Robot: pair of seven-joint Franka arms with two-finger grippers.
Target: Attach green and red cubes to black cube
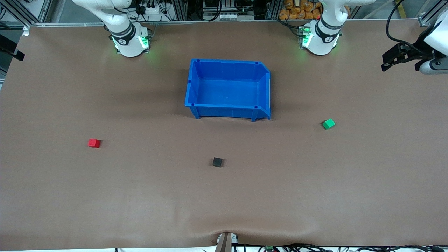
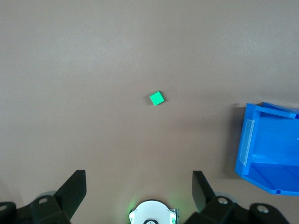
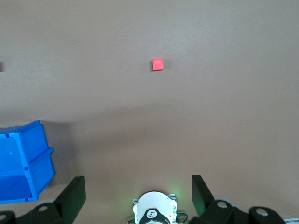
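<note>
Black cube nearest; green cube, red cube well clear of both wide-spread jaws.

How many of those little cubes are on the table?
3. The red cube lies toward the right arm's end, the green cube toward the left arm's end, and the black cube between them, nearest the front camera.

On my plain brown bench I see a bright green matte cube, a bright red matte cube, a matte black cube and a blue plastic bin.
</note>
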